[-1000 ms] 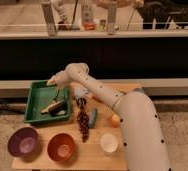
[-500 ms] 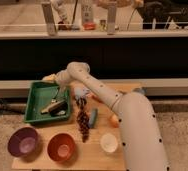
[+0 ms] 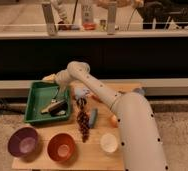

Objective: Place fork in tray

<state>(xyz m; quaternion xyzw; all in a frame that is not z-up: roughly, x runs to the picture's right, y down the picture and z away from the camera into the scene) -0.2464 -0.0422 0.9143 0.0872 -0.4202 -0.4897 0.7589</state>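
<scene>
Arm (image 3: 132, 125) stretches from the lower right across the wooden worktop (image 3: 87, 156) to the green tray (image 3: 34, 102) at its left end. A purple bowl (image 3: 23, 142) and an orange bowl (image 3: 62, 146) sit in front of the tray. My gripper (image 3: 55, 105) hangs above the tray's back rim, spread wide. I cannot pick out the fork for certain; a pale sliver (image 3: 62, 113) lies on the tray floor below the gripper.

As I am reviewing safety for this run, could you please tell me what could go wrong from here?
1. The pincer hangs above the back rim of the green tray. Reaching in, it might catch a wall and drag the tray, which lies near the left edge of the table.
2. The arm passes close to the dark grape bunch and could brush it when swinging back.
</scene>
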